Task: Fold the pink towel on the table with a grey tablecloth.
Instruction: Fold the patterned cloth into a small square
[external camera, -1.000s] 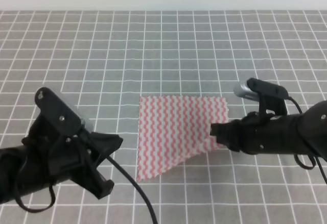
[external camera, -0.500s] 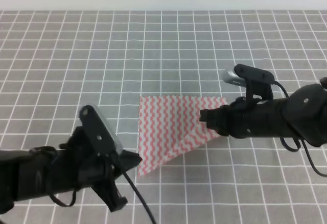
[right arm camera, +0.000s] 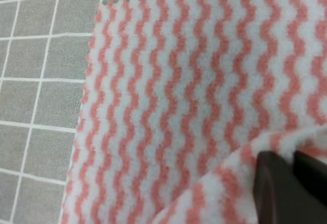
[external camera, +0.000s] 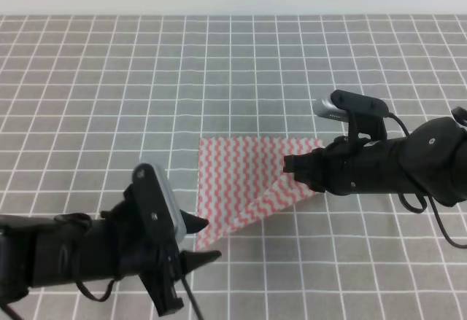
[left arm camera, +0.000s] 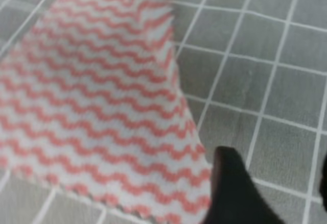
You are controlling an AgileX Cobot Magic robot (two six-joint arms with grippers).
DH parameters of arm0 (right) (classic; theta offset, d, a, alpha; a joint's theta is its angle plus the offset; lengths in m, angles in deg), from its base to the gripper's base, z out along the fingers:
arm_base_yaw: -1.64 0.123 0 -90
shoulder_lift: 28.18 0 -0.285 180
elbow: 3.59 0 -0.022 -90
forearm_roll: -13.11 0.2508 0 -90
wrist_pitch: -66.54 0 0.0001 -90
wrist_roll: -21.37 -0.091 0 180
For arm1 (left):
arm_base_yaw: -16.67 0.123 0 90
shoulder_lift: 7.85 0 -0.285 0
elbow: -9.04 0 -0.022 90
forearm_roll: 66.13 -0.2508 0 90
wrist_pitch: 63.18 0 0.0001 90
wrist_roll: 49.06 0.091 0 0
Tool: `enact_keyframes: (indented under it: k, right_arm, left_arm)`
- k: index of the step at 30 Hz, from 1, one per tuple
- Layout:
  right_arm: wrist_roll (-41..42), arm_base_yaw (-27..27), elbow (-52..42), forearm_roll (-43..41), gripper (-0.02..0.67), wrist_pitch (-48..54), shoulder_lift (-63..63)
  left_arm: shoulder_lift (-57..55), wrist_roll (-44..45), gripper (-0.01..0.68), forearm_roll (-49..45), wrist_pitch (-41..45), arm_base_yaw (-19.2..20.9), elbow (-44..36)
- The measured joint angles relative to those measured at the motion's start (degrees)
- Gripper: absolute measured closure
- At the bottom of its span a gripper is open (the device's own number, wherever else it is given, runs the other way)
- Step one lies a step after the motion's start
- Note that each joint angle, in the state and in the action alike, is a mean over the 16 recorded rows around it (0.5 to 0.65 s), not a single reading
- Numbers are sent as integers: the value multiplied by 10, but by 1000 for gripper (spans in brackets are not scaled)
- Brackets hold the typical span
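Pink towel: the pink towel [external camera: 244, 185] is lying near the middle of the worktop, a little toward its near edge, with its zigzag stripes facing up. Its far edge is running straight along a grid line. Its near right corner is lifted off the cloth and folding over toward the left, so the near right side is showing as a slanted edge.

Towel in the wrist views: the right wrist view is showing the flat part filling most of the picture [right arm camera: 168, 91], with a curled flap rising at the lower right. The left wrist view is showing the near left corner [left arm camera: 97, 106], blurred, with its serrated edge at the bottom.

Right gripper: the right gripper [external camera: 292, 165] is reaching in from the right edge of the worktop. Its jaws are pressed together, pinching the lifted corner of the towel; the dark fingertips [right arm camera: 278, 183] are showing closed on the flap.

Left gripper: the left gripper [external camera: 204, 240] is coming in from the near left corner of the worktop. Its jaws are spread, with the tips just beside the towel's near left corner and nothing between them.

Worktop: the grey tablecloth [external camera: 109, 79] with its white grid is covering the whole worktop.
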Motion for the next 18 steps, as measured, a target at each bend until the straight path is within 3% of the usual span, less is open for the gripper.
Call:
enact_keyframes:
  k: [7,18]
  right_arm:
    - [0,0,0,0,661,0,0]
    - [0,0,0,-1,661,-1,0]
  left_arm:
    - [-38,58,293,-1,-10,0,20]
    - [-103,99,271,-1,-37,0,50]
